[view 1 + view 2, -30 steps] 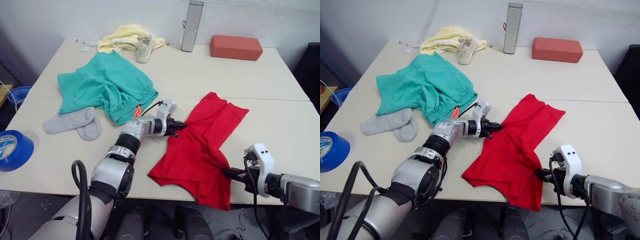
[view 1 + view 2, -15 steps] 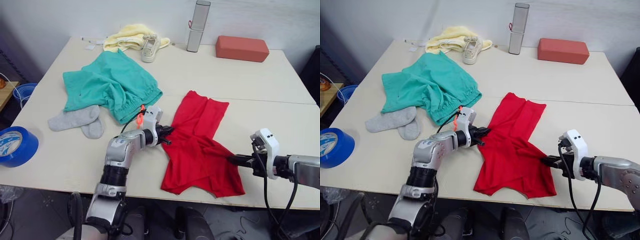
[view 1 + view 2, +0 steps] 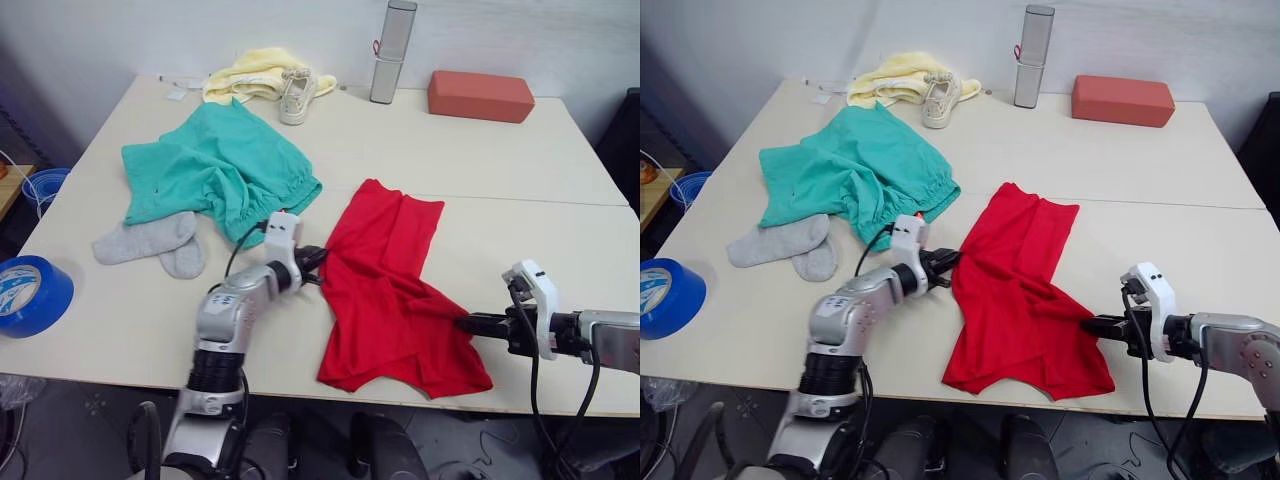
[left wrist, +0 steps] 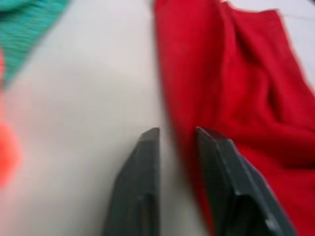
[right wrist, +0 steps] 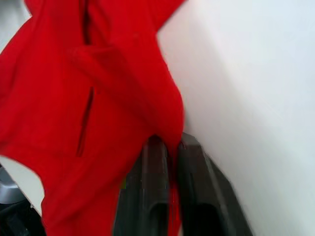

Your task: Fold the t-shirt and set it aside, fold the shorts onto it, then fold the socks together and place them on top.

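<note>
The t-shirt (image 3: 392,285) lies crumpled and partly doubled over in the lower centre of the left eye view, on the pale table (image 3: 500,170), its lower hem close to the near edge. The left gripper (image 3: 312,263) sits at the shirt's left edge, just left of centre in the frame; in the left wrist view its two fingers (image 4: 142,172) stand slightly apart, one over bare table and the other against the red cloth's edge, with nothing pinched between them. The right gripper (image 3: 470,323) is at the lower right of the frame, at the shirt's right-hand edge; the right wrist view shows its fingers (image 5: 156,189) drawn together on a fold of the red fabric.

The shorts (image 3: 215,170) are spread in the upper left of the frame, the orange drawstring (image 3: 921,214) poking out just beside the left arm. The socks (image 3: 150,243) lie side by side at the left, touching the shorts' lower edge. A blue tape roll (image 3: 30,297) sits at the far left edge. Along the top of the frame are a pale yellow cloth (image 3: 250,72), an off-white sneaker (image 3: 293,95) resting against it, a tall silver cylinder (image 3: 387,52) and a red block (image 3: 476,95).
</note>
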Controlling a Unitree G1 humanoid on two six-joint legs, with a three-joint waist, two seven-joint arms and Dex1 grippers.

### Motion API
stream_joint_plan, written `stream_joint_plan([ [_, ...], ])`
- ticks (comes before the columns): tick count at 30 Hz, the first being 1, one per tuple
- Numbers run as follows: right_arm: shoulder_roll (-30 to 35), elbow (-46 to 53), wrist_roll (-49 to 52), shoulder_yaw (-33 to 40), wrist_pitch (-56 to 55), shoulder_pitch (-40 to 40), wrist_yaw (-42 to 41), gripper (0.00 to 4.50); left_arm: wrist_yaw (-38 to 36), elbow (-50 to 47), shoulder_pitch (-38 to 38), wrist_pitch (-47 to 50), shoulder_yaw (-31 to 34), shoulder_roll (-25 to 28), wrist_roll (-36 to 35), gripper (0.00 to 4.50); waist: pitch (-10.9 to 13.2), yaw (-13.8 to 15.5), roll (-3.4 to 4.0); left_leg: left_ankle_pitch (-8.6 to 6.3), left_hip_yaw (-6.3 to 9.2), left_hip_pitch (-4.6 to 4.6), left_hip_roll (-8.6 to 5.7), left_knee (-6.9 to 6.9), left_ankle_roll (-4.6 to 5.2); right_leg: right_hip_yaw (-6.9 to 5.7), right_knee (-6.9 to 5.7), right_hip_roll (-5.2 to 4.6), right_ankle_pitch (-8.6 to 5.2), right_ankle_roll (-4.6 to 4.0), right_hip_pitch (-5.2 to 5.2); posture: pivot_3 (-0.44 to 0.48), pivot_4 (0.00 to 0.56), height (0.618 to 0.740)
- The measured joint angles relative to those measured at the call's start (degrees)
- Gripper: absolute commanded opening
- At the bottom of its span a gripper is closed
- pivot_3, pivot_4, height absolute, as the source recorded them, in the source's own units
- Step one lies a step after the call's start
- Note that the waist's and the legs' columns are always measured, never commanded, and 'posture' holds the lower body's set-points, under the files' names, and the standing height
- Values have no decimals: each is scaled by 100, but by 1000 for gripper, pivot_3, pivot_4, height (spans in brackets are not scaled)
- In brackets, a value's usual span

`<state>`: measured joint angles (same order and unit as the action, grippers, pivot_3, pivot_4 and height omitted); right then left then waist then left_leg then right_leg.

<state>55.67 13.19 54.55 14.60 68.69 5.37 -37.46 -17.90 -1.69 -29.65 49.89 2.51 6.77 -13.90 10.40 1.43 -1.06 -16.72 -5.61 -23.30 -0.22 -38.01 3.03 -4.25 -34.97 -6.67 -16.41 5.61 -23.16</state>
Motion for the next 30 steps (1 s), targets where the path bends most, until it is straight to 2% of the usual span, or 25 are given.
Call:
stream_joint_plan([
  [3,-114,34,-72,204,-351,-165,-257,2448,-690,-193,95,31,-105,653,-235,3073,3,0,6,-7,-2,-1,-1,1,-17,1,5,0,0,0,0,0,150,740],
  [6,-6,128,-289,405,-1134,-573,-1123,3543,-1430,-583,345,-216,-284,1345,-380,4053,5,10,11,-17,-1,-1,-1,4,-34,0,13,0,0,0,3,0,150,740],
  [9,103,13,-1184,513,-2925,-1028,-2179,4483,-2299,-718,620,-1438,-512,2112,-207,4064,5,2,12,-21,-6,3,-1,4,-39,-1,22,2,0,0,9,0,150,740],
  [11,194,-546,-2152,487,-5004,-1287,-3072,4500,-3001,-617,872,-3012,-682,2700,132,4419,5,-6,15,-23,-14,16,-4,9,-40,-1,33,5,1,2,22,0,150,740],
  [13,184,-1352,-2812,440,-6662,-1251,-3604,4500,-3554,-260,1014,-4466,-829,3041,428,4491,4,-11,25,-26,-20,27,-3,11,-37,1,46,4,5,6,35,0,150,740],
  [16,73,-2690,-3610,140,-9131,-792,-4144,4500,-4010,485,955,-6249,-1129,3040,793,4491,4,-17,42,-27,-23,32,-3,11,-34,6,64,3,20,6,43,0,150,740],
  [20,-25,-4224,-4347,-343,-11415,-26,-4305,4500,-4171,1468,489,-8005,-1519,2860,1250,4491,6,-30,47,-23,-21,31,-1,12,-37,4,62,2,21,6,38,0,150,740],
  [24,-172,-5135,-4447,-786,-12818,644,-4347,4500,-4160,2329,-58,-9286,-1890,2477,1612,4491,3,-96,40,-24,-16,62,1,12,-35,-4,71,3,22,7,78,0,150,740],
  [27,-260,-5371,-4390,-999,-13207,768,-4282,4500,-4156,2778,-312,-9805,-2114,2283,1744,4491,-3,-180,30,-26,-15,97,5,25,-37,-4,78,3,21,6,108,0,150,740],
  [30,-311,-5151,-4206,-1276,-13263,666,-4283,4500,-4135,3150,-641,-10215,-2321,2110,1966,4491,-6,-174,29,-27,0,136,8,47,-40,-17,97,4,19,2,152,0,150,740],
])
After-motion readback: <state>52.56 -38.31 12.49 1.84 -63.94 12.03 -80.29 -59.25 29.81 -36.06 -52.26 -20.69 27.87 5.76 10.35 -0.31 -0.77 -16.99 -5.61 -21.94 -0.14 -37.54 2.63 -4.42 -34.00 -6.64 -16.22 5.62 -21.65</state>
